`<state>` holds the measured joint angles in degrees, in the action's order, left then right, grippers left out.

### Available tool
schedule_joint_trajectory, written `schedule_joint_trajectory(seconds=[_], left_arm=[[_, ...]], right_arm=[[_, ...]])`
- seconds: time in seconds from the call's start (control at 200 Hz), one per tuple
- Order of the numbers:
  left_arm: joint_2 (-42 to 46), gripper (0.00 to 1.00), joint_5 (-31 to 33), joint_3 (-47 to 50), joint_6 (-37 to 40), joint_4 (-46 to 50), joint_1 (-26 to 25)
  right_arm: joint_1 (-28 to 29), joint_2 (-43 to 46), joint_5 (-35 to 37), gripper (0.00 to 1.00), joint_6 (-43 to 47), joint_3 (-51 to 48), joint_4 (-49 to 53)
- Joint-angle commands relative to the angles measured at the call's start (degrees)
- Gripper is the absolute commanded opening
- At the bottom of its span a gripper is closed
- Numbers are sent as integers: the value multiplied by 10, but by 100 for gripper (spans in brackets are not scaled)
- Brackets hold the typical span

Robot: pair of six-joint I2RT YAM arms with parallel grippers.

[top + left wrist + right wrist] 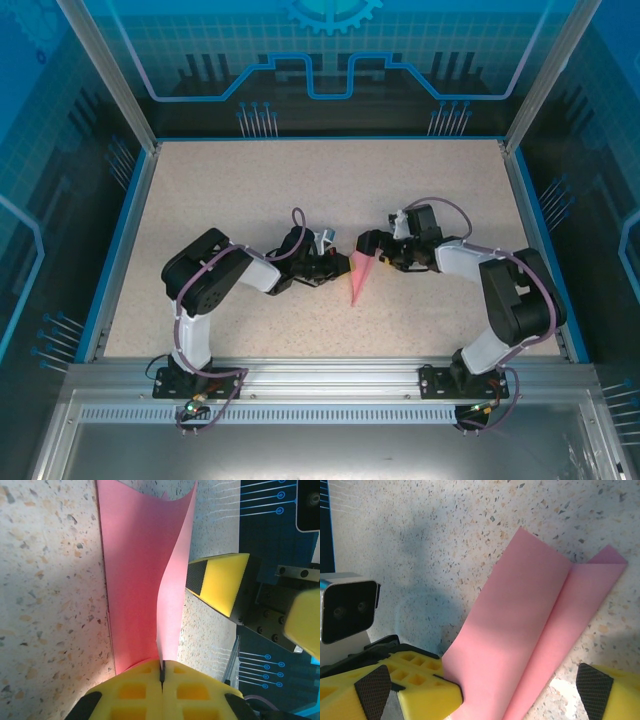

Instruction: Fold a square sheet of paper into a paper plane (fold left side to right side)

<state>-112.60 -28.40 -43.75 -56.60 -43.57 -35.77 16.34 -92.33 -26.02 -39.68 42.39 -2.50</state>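
Note:
The pink square sheet of paper (359, 277) lies mid-table, folded to a narrow wedge with its tip toward the near edge, a paper plane shape. My left gripper (337, 267) is at its left side, shut on the edge of a raised flap; in the left wrist view the flap (172, 595) stands up and runs into the closed yellow fingers of that gripper (162, 667). My right gripper (371, 244) hovers at the paper's far right end, open. In the right wrist view the right gripper (485, 697) straddles the paper (530, 630) with wide jaws that touch nothing.
The speckled beige tabletop (250, 190) has a blue rim (120, 250) and dark walls around it. The two arms meet close together at the middle. The left wrist camera (345, 610) sits near the right gripper's left finger.

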Motion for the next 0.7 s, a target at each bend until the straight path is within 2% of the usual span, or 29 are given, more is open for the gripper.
schedule_joint_trajectory(seconds=[0.0, 0.695], left_arm=[[-10, 2, -15, -13, 14, 0, 4], [-27, 2, -20, -24, 21, 3, 4]], right_arm=[[-2, -16, -15, 99, -5, 21, -6], [14, -64, -9, 99, -1, 58, 2]])
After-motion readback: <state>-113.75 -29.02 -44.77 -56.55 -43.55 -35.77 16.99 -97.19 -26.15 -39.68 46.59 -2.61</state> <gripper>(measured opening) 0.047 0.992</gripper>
